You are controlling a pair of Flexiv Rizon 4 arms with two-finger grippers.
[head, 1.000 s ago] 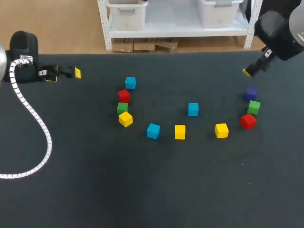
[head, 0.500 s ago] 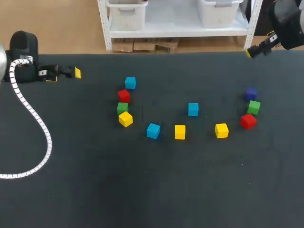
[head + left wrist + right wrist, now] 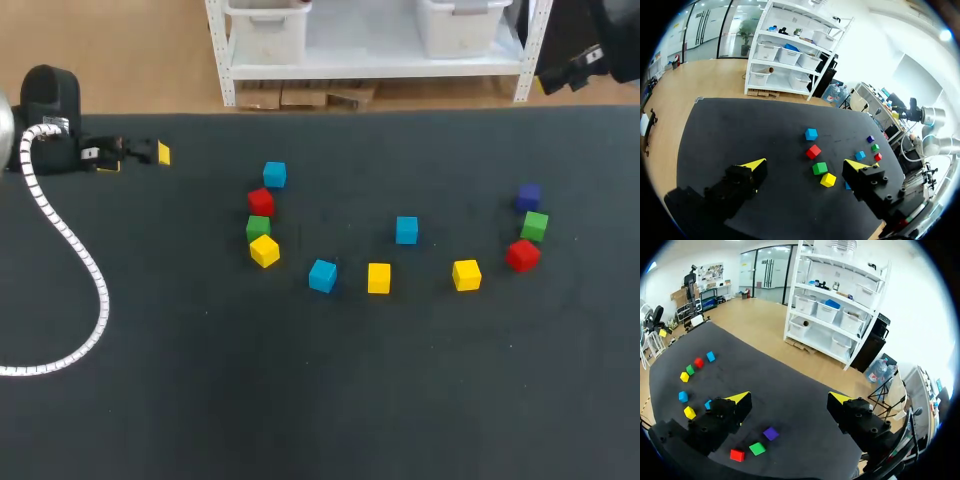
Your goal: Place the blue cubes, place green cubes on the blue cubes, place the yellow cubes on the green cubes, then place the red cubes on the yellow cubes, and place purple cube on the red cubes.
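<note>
Eleven cubes lie scattered on the black table (image 3: 330, 400). At the left sit a blue cube (image 3: 274, 174), red cube (image 3: 261, 201), green cube (image 3: 258, 228) and yellow cube (image 3: 264, 250). In the middle are two blue cubes (image 3: 322, 275) (image 3: 406, 230) and two yellow cubes (image 3: 378, 277) (image 3: 466, 274). At the right stand a red cube (image 3: 522, 255), green cube (image 3: 534, 225) and purple cube (image 3: 528, 197). My left gripper (image 3: 806, 164) is open and empty near the far left edge. My right gripper (image 3: 789, 398) is open and empty, high over the far right corner.
A white coiled cable (image 3: 70, 250) runs across the table's left side from my left arm (image 3: 50, 120). My right arm (image 3: 590, 60) is past the far right corner. The front half of the table holds no cubes.
My right arm has pulled up and back from above the purple cube to beyond the table's far right corner. The left arm and all cubes stayed put.
</note>
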